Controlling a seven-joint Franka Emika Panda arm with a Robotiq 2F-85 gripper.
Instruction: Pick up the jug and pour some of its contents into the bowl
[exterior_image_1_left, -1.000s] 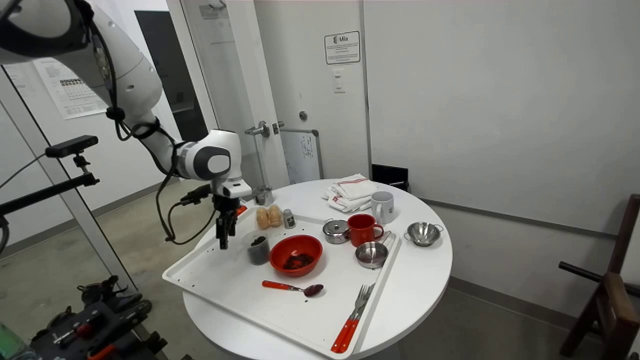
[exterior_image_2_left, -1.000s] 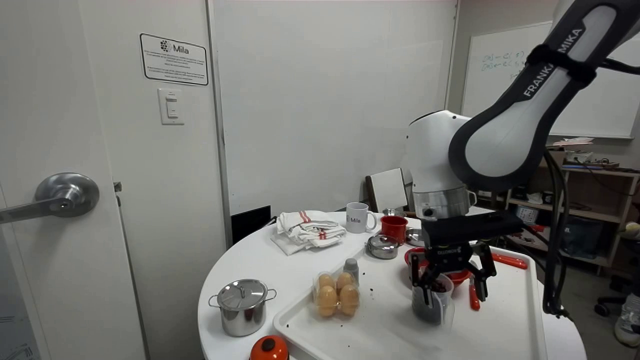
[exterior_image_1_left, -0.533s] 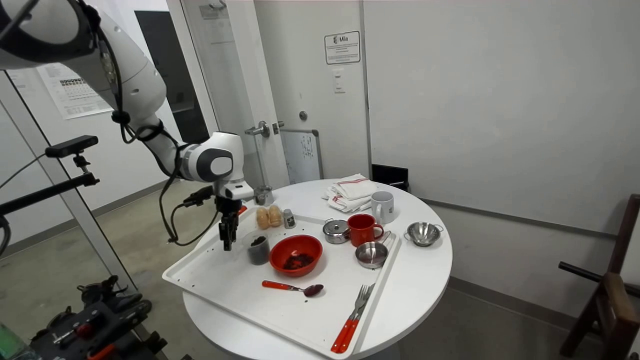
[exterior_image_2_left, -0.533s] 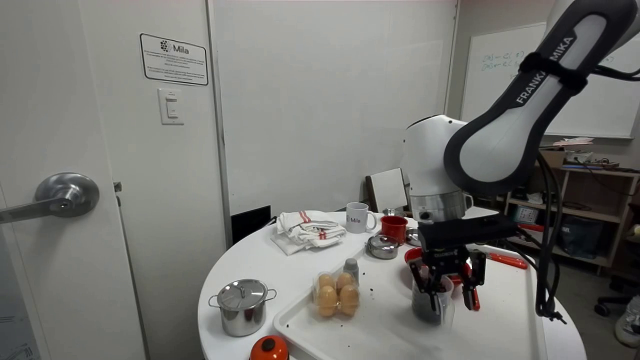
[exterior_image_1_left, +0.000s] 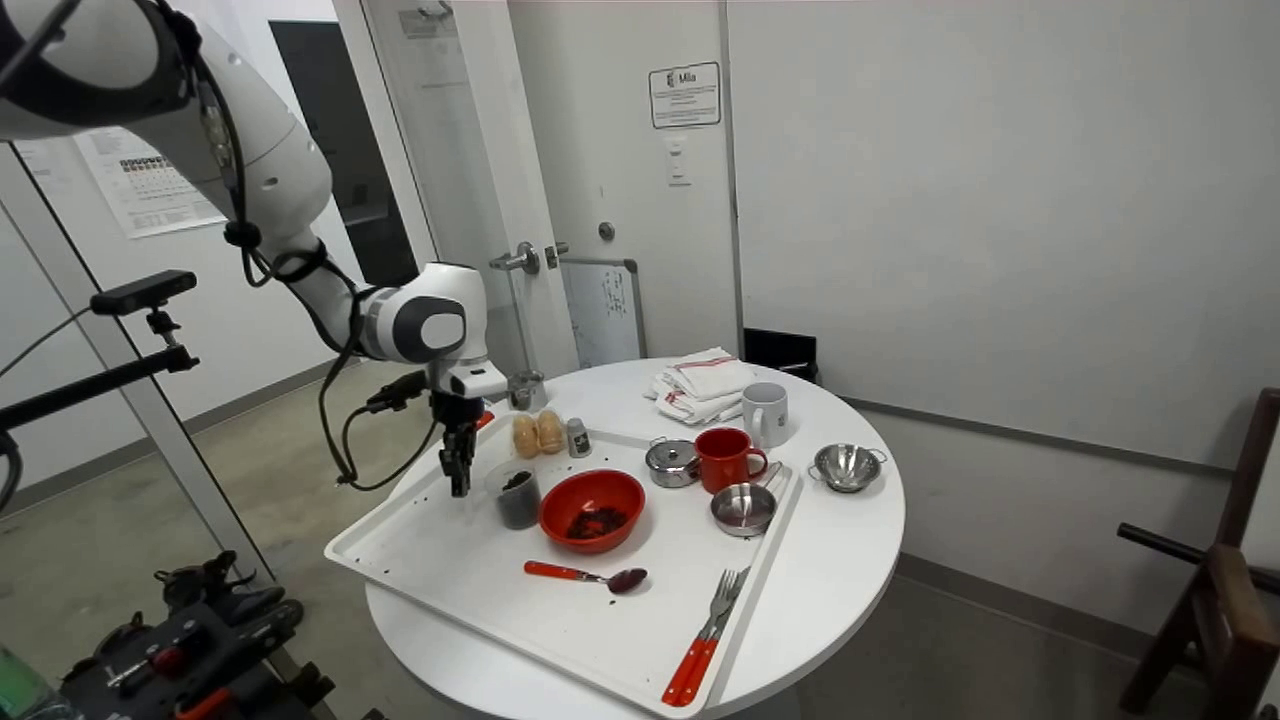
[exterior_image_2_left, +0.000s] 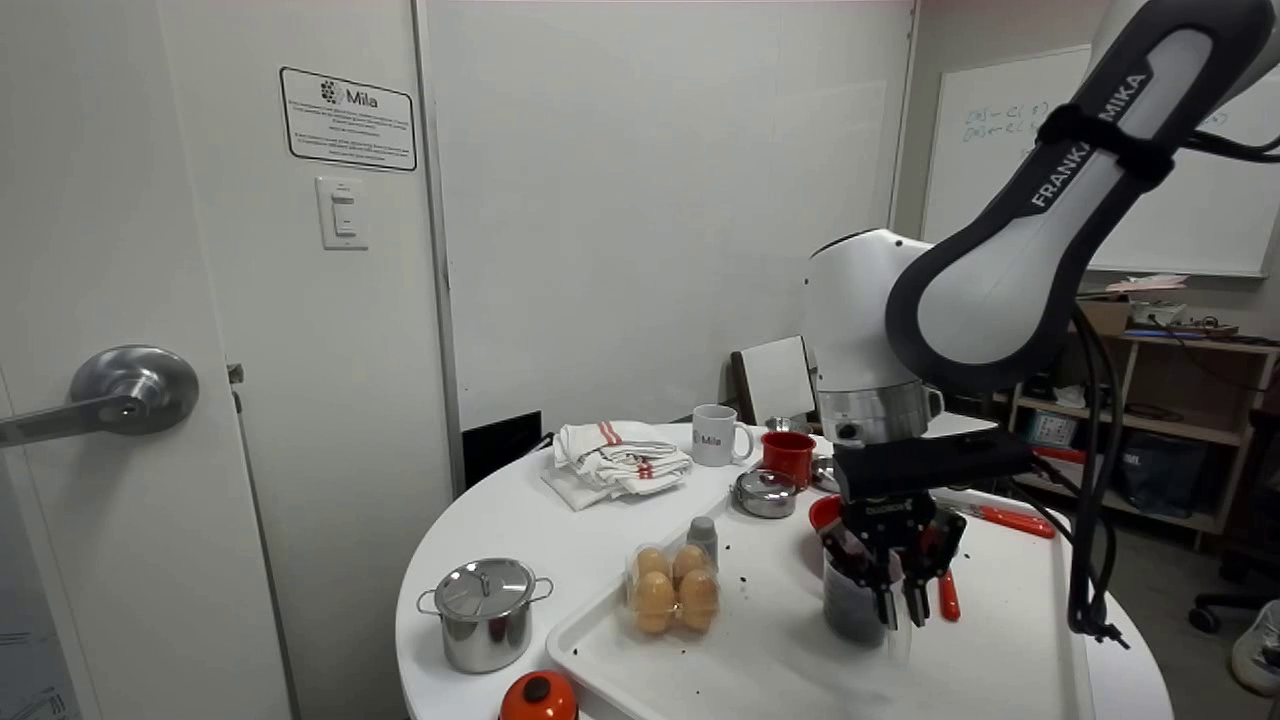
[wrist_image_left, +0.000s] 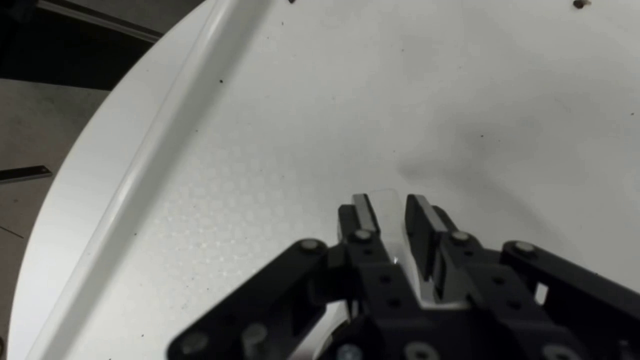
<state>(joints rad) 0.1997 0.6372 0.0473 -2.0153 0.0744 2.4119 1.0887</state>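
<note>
Pale wall (exterior_image_1_left: 980, 220) behind, and in an exterior view here's the round tabletop (exterior_image_1_left: 835, 570), carrying a rimmed tray (exterior_image_1_left: 450, 560), presumably there to catch spills. Middle of the action: the red bowl (exterior_image_1_left: 590, 490), dark bits (exterior_image_1_left: 597, 522) lying in it, and just beside it the grey jug (exterior_image_1_left: 519, 508), upright on the tray, dark contents (exterior_image_1_left: 517, 481) showing at its mouth. A spoon (exterior_image_1_left: 570, 572) lies near the bowl. In an exterior view, the hand (exterior_image_2_left: 903, 612) is right down at the jug, on the side away from the bowl; a pack of eggs (exterior_image_2_left: 675, 592) sits well apart from the bowl, likely out of the pour's way. And the wrist view: fingertips (wrist_image_left: 364, 212) either side of the jug's clear handle (wrist_image_left: 390, 215), the hand clamped on it! Smart choice, I'd judge: it leaves the mouth free, and with the jug between hand and bowl, a lift and tip should do it.
</note>
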